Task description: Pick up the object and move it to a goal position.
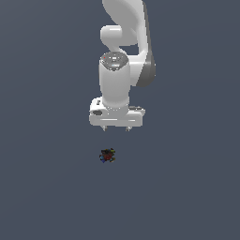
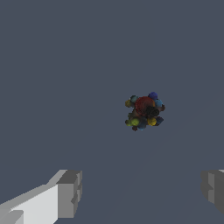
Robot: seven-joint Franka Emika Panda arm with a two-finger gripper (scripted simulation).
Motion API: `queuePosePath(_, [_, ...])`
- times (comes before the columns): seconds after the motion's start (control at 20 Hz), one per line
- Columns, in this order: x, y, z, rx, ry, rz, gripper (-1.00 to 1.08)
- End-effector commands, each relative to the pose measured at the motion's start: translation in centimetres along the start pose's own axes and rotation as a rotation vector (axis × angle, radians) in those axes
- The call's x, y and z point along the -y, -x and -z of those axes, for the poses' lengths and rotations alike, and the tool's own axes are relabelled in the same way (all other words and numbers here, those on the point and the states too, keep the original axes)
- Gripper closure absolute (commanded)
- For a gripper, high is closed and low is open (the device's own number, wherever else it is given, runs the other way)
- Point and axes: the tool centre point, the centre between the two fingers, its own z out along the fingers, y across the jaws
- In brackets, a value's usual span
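Observation:
The object (image 1: 108,155) is a tiny dark blocky lump with red, green, blue and yellow specks. It lies on the flat grey surface, a little below my white gripper (image 1: 116,128) in the exterior view. The gripper hangs above the surface, apart from the object. In the wrist view the object (image 2: 145,111) lies ahead of the gripper (image 2: 142,189). The grey fingertips (image 2: 69,193) stand wide apart with nothing between them. The gripper is open and empty.
The white arm (image 1: 126,47) rises behind the gripper toward the top of the exterior view. The plain grey surface (image 1: 47,187) spreads all around with nothing else on it.

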Motion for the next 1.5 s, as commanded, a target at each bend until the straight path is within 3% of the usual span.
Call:
queuePosePath(0.0, [0.0,0.0,0.0,0.0,0.0,0.0,-0.92])
queuePosePath(0.4, [2.8,-0.1,1.1,-0.015,-0.027,0.041,-0.92])
queuePosePath(0.75, [2.7,-0.2,1.0,-0.014,-0.028,0.026,-0.92])
queuePosePath(1.45, [1.5,-1.1,-1.0,0.004,-0.032,-0.23,-0.92])
